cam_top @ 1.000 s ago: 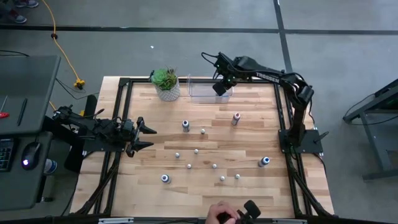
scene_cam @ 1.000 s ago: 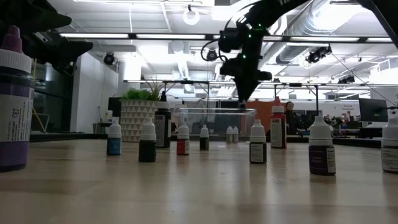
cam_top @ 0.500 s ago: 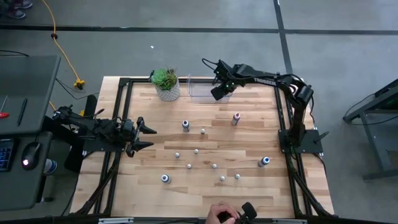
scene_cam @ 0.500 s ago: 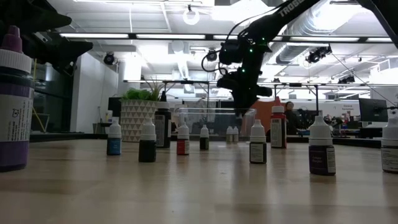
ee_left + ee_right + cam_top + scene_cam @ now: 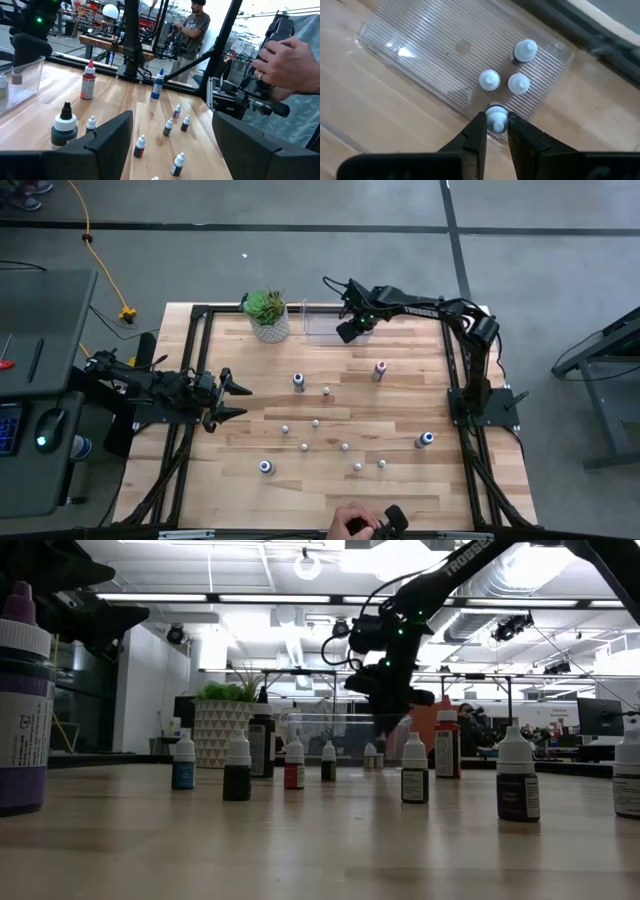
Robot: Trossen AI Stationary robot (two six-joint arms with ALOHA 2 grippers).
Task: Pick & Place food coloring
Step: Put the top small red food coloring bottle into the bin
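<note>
the right pincer point(image 5: 496, 131) is clamped on a bottle point(image 5: 496, 118), upright, cap up, hanging straight above the bin point(image 5: 420, 40) at the desk's point(image 5: 330, 480) twelve o'clock edge. three bottles point(image 5: 489, 80) already stand inside. the left pincer point(image 5: 232, 399), fingers apart, waits at nine o'clock, far from the bin.

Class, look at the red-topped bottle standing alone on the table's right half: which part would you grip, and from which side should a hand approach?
Grip the red-topped bottle by its narrow cap, coming straight down from above. It stands upright with bare table all round, so the fingers can close on either side of the cap.
</note>
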